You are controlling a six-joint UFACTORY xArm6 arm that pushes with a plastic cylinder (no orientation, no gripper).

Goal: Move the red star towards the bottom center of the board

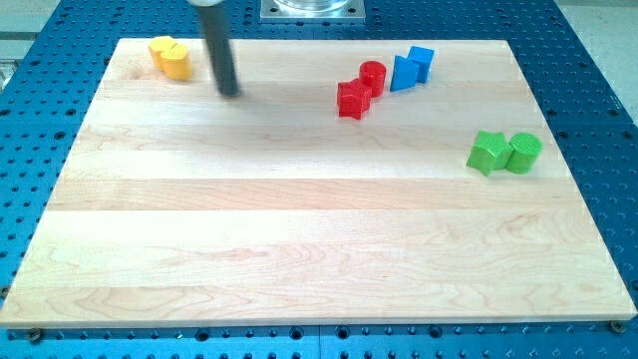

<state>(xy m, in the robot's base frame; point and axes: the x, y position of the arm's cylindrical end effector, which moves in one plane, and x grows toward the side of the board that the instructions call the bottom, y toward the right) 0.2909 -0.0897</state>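
The red star (pixel 352 100) lies on the wooden board (pixel 319 229) near the view's top, a little right of centre. A red cylinder (pixel 372 76) touches it at its upper right. My tip (pixel 230 92) is on the board at the upper left, well to the left of the red star and apart from it. It stands just right of and below the yellow block (pixel 170 57).
Two blue blocks (pixel 411 68) sit close together right of the red cylinder. A green star (pixel 487 152) and a green cylinder (pixel 523 152) sit side by side near the right edge. The board lies on a blue perforated table.
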